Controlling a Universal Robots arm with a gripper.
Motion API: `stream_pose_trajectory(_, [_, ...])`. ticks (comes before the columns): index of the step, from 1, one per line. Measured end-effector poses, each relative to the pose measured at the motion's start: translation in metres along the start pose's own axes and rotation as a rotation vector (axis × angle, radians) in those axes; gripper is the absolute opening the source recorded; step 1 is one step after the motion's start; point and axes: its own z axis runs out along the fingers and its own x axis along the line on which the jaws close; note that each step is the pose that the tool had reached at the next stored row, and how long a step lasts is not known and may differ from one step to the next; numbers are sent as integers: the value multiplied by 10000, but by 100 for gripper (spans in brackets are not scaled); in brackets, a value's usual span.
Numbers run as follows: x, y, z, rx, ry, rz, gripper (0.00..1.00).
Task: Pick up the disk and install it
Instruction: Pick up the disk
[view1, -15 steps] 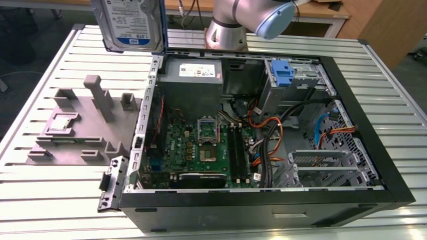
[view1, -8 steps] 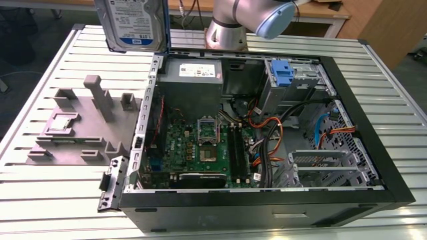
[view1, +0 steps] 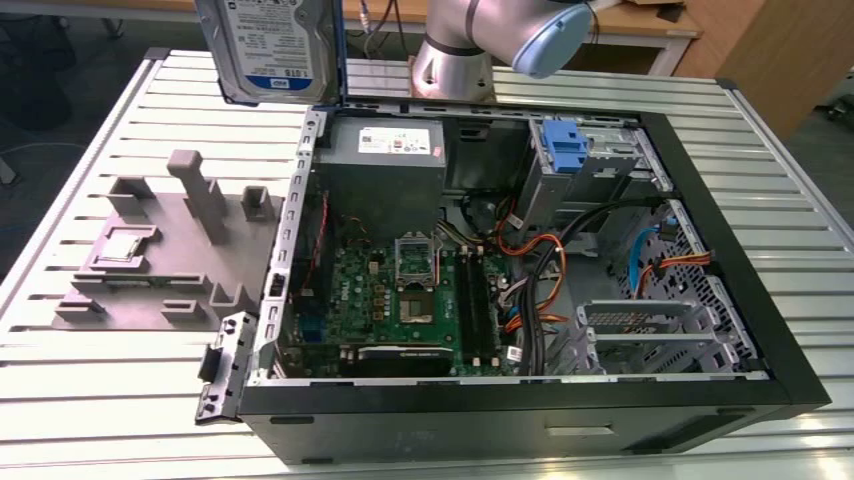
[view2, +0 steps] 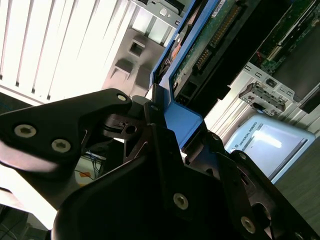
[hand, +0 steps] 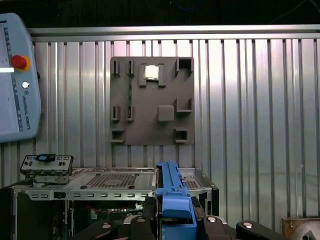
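Bright, even light — glare bleaches the ribbed silver metal table (view2: 60, 45) in the second wrist view, its foreground dark.

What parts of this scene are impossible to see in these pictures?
1. Exterior view: the disk loses its upper end to the picture's top edge.
2. First wrist view: the disk is edge-on, so its label is hidden; the gripper covers its held end.
3. Exterior view: cables hide the floor of the computer case beneath them.
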Motion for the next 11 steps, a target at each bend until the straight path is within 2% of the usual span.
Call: stream_pose_trajectory(11, [-2,-73,0,0,0,0,37])
